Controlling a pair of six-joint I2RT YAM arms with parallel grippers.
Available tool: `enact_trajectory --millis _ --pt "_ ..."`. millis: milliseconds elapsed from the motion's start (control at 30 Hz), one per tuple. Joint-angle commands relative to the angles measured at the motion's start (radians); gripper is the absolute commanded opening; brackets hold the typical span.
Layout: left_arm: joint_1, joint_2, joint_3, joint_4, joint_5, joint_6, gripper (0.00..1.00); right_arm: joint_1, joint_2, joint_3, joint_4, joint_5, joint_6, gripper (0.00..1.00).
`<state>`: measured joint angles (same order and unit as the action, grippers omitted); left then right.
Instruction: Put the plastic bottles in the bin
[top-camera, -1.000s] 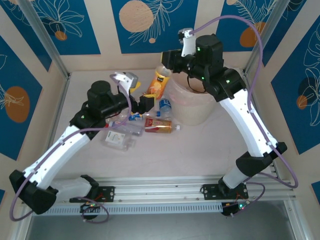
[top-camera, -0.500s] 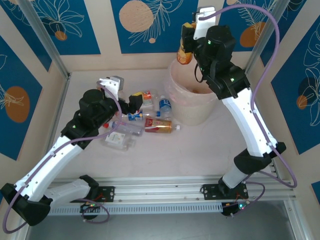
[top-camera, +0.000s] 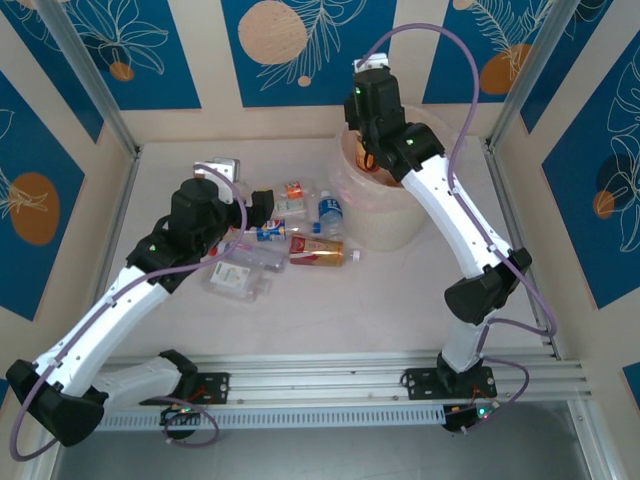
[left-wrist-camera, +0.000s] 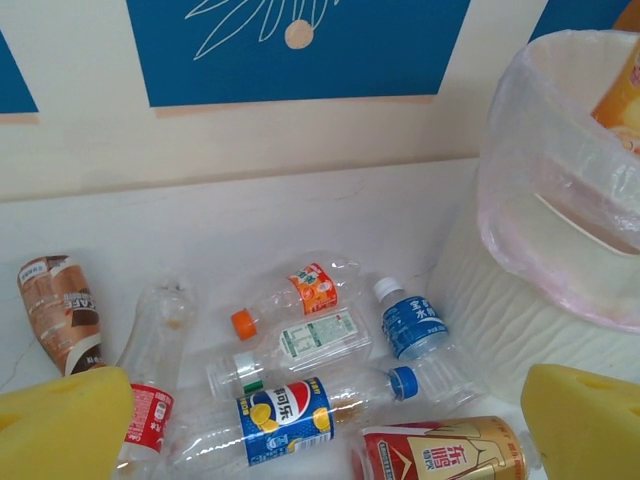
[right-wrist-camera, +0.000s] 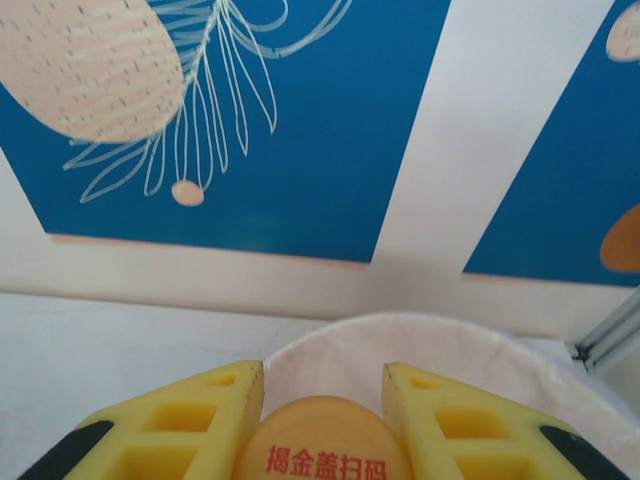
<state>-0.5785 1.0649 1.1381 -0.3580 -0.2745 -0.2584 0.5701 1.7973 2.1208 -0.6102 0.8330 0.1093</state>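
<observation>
Pale counter (left-wrist-camera: 300, 215): your right end effector (right-wrist-camera: 322, 385) grips a light, crushable orange bottle (right-wrist-camera: 322, 455) over the bin (right-wrist-camera: 470, 335); left end effector (left-wrist-camera: 325, 405) gapes wide. Grasp mid-body, gently.

Bright, even, diffuse light from above. Shadows on the table (top-camera: 400, 300) are soft and faint. Slight sheen on the bin (left-wrist-camera: 520, 200) liner. Close yellow pads (right-wrist-camera: 180, 420) are a bit soft. Overhead view is sharp, with mild edge distortion.

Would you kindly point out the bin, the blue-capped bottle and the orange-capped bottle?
bin (left-wrist-camera: 500, 340): left wrist view, ribbed outer wall.
blue-capped bottle (left-wrist-camera: 290, 412): left wrist view, its blue label.
orange-capped bottle (left-wrist-camera: 313, 290): left wrist view, its orange label.
</observation>
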Motion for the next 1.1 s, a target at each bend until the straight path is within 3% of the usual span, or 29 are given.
enact_trajectory --millis 0,600,800,1067 --pt "0.015 0.019 0.04 -0.028 -0.016 -0.025 1.0 0.007 0.005 -0.058 -0.031 0.043 0.096 0.0" --pt "0.062 0.07 0.045 -0.06 0.047 -0.069 1.0 -0.091 -0.028 -0.379 -0.014 -0.104 0.327 0.0" --pt "0.07 0.084 0.047 -0.071 0.055 -0.08 1.0 -0.13 0.008 -0.369 -0.071 -0.125 0.331 0.01" --pt "0.077 0.109 0.052 -0.068 0.072 -0.091 1.0 -0.164 -0.045 -0.335 -0.056 -0.316 0.365 0.01"
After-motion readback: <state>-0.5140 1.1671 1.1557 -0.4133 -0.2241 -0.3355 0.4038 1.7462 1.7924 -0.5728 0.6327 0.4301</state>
